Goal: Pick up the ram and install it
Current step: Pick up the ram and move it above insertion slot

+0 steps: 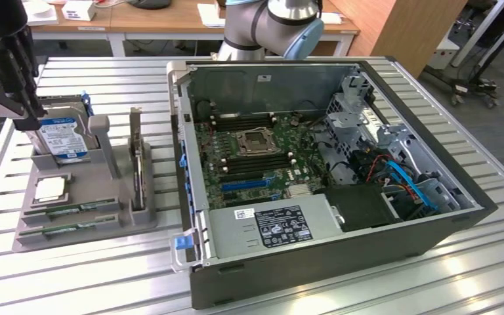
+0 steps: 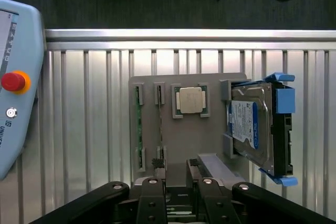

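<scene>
On the grey holder (image 2: pixel 184 140), ram (image 2: pixel 138 129) sits near blue-labelled hard drive (image 2: pixel 244 124).

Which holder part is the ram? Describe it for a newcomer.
Find the grey holder at the exterior view's left of the open computer case. The ram stands edgewise at its near end: two thin green sticks, unlike the blue-labelled hard drive.

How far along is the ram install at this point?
Done: nothing visible yet; the long memory slots on the computer's motherboard look empty. In hand: nothing; the gripper is open and hovers above the grey tray. Left: the ram sits in the tray, so both pick-up and installation remain.
</scene>
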### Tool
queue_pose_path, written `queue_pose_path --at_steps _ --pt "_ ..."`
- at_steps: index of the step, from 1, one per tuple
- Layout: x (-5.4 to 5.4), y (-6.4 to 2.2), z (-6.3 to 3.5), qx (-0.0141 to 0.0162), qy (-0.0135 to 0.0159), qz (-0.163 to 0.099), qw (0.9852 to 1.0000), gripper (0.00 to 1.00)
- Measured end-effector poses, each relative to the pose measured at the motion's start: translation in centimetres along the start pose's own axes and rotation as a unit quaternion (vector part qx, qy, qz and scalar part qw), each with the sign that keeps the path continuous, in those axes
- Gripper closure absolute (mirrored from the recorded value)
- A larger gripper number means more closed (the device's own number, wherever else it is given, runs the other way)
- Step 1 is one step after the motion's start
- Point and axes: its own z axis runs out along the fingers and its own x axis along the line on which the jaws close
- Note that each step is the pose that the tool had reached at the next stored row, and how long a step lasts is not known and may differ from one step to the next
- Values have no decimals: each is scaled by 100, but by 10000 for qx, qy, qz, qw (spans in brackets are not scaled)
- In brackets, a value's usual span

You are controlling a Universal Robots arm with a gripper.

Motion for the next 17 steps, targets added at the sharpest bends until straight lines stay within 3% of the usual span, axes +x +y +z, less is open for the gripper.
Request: queue_pose_path --at_steps 3,17 --pt "1 0 11 1 0 0 10000 71" --pt "8 -11 235 0 0 0 10000 71"
